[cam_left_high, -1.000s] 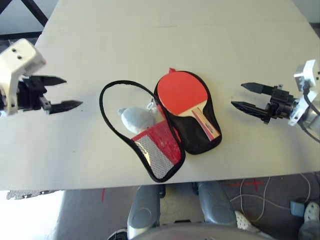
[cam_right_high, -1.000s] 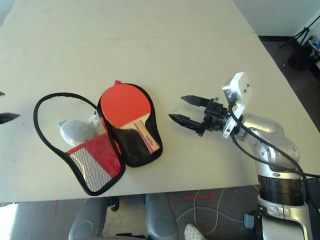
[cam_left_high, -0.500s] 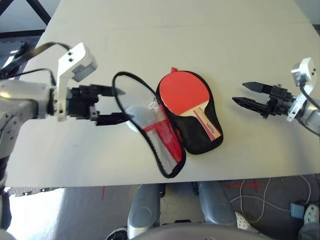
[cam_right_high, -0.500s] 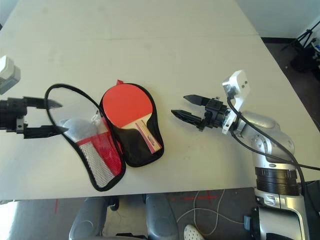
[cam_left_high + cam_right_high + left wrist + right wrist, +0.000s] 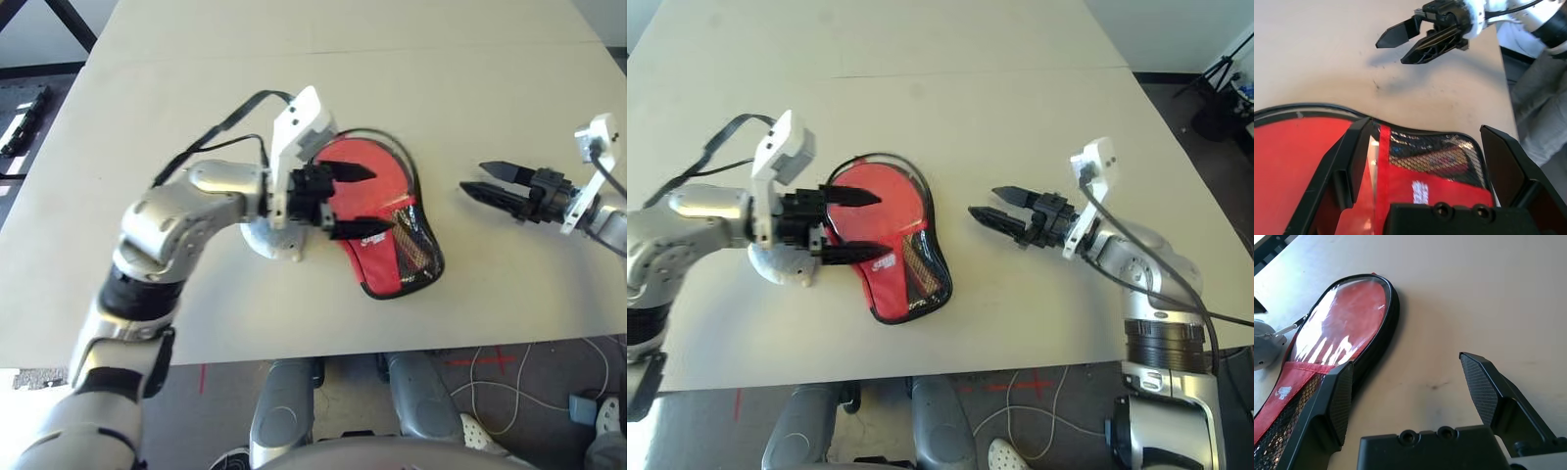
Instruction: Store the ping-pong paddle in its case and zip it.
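The red case (image 5: 377,266) lies mid-table with its flap folded over the ping-pong paddle (image 5: 1347,328), whose red face shows through the flap's clear window. Black mesh (image 5: 1430,159) and a white logo (image 5: 1418,188) are on the flap's narrow end. My left gripper (image 5: 380,200) hovers open well above the flap, one finger over the window, the other by the logo. It does not touch the fabric. My right gripper (image 5: 473,177) stands open to the right of the case, apart from it, pointing at it.
A pale grey soft lump with white cord (image 5: 263,235) sits against the case's left side, under my left wrist. The table's front edge (image 5: 294,357) runs close below the case. Bare tabletop (image 5: 921,88) stretches behind.
My left arm swung right from the table's left side, and the case's flap went over with it onto the paddle. The right gripper barely moved.
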{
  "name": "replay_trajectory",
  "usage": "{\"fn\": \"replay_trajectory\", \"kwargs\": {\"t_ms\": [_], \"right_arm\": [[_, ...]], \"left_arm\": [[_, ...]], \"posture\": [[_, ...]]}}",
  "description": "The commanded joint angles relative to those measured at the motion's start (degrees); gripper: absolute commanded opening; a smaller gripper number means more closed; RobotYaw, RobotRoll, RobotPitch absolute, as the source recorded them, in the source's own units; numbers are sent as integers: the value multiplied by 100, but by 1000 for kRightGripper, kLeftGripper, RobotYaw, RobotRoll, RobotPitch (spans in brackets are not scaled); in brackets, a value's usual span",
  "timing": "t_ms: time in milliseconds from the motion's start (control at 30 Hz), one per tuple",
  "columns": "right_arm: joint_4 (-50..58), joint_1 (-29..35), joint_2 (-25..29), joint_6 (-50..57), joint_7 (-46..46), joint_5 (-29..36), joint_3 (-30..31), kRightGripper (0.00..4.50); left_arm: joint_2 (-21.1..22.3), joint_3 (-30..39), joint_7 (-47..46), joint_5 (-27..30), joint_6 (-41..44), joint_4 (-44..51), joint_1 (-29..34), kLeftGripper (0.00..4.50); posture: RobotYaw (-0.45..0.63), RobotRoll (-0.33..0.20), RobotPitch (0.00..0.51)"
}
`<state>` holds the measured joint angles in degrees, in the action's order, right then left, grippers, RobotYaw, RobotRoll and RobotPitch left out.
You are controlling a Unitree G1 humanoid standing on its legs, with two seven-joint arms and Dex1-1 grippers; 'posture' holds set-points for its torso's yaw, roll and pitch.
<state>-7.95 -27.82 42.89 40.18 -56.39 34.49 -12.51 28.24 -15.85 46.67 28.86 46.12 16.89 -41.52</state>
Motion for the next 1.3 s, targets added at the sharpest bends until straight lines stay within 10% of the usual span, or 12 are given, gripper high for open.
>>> {"fn": "replay_trajectory", "kwargs": {"t_ms": [33,467,1033,1300], "right_arm": [[22,47,165,531,-60,278,-152,4464],[1382,527,416,2344,-252,1336,180,4464],[1225,149,-491,3335,859,1298,699,4464],[1149,131,-872,3589,1329,1244,675,1990]], "left_arm": [[225,0,187,-155,-134,24,77,4500],[996,436,472,-48,78,346,157,4500],[971,404,428,-96,132,443,172,4500],[995,421,437,-110,129,432,181,4500]], "posture": [[-28,0,281],[-22,0,280],[-4,0,278],[-4,0,281]]}}
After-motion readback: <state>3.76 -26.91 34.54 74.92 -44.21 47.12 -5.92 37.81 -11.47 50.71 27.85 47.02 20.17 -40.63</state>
